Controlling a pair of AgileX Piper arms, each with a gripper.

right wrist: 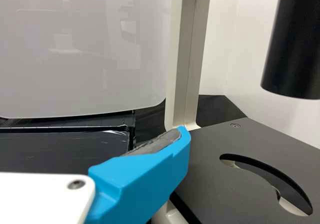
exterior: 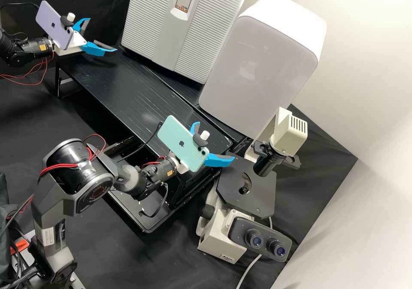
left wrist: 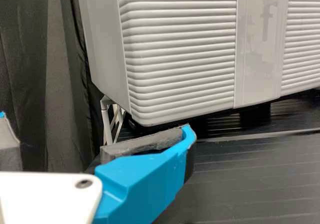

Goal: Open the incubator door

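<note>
Left fingers [exterior: 93, 49] apart near the pale, ribbed, closed incubator door [exterior: 148, 27].

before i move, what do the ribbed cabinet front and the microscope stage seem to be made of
Ribbed cabinet front: pale grey, low-sheen, probably moulded plastic, given its even ridges and rounded edges.
Microscope stage: matte black, likely coated metal, from its crisply cut slot; rigid plastic possible.

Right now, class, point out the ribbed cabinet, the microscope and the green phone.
Ribbed cabinet [exterior: 216, 20]: high view, ribbed front.
Microscope [exterior: 259, 195]: high view, black stage.
Green phone [exterior: 175, 135]: high view, back cover.
</note>
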